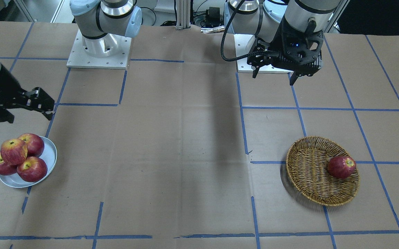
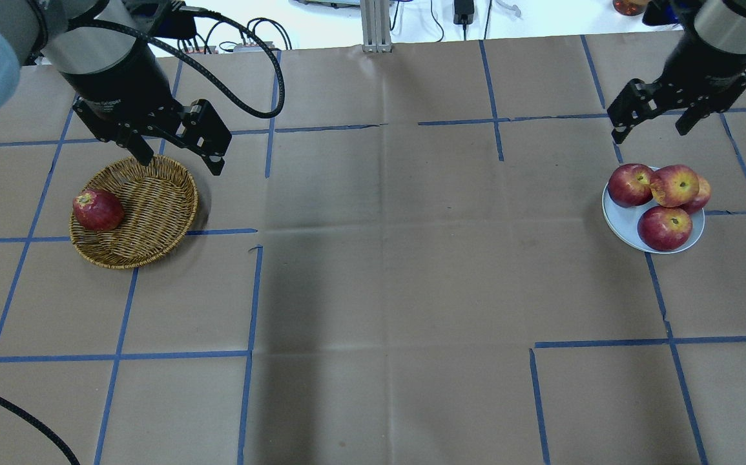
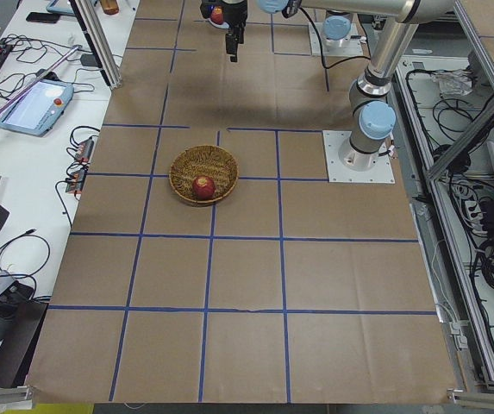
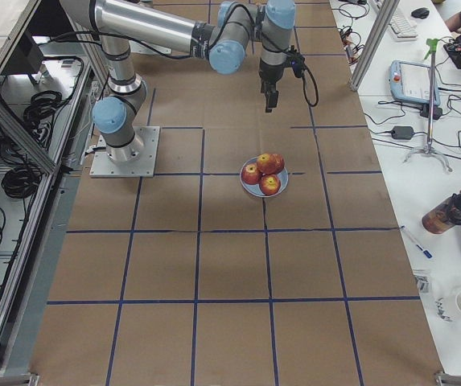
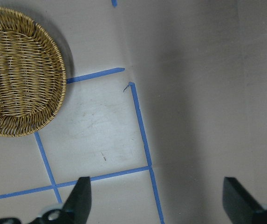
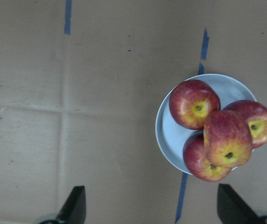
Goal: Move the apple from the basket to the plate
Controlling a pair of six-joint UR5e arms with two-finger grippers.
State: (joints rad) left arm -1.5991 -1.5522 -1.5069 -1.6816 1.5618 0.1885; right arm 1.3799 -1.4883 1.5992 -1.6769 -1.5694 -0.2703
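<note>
The lighter pinkish-red apple [image 2: 674,185] with yellow streaks lies on top of three deeper-red apples on the white-grey plate [image 2: 624,219]. It also shows in the front view [image 1: 13,151] and the right wrist view [image 6: 227,138]. My right gripper [image 2: 649,134] is open and empty, raised above the table near the plate [image 6: 170,135]. The wicker basket [image 2: 153,200] holds one dark red apple [image 2: 97,210] at its rim. My left gripper [image 2: 182,165] is open and empty, raised beside the basket [image 5: 26,70], which sits at the upper left of its wrist view.
The table is brown cardboard with a grid of blue tape lines. Basket [image 1: 310,173] and plate [image 1: 49,154] lie far apart at opposite ends. The arms' base plates stand at the robot's edge. Benches with cables and devices flank the table.
</note>
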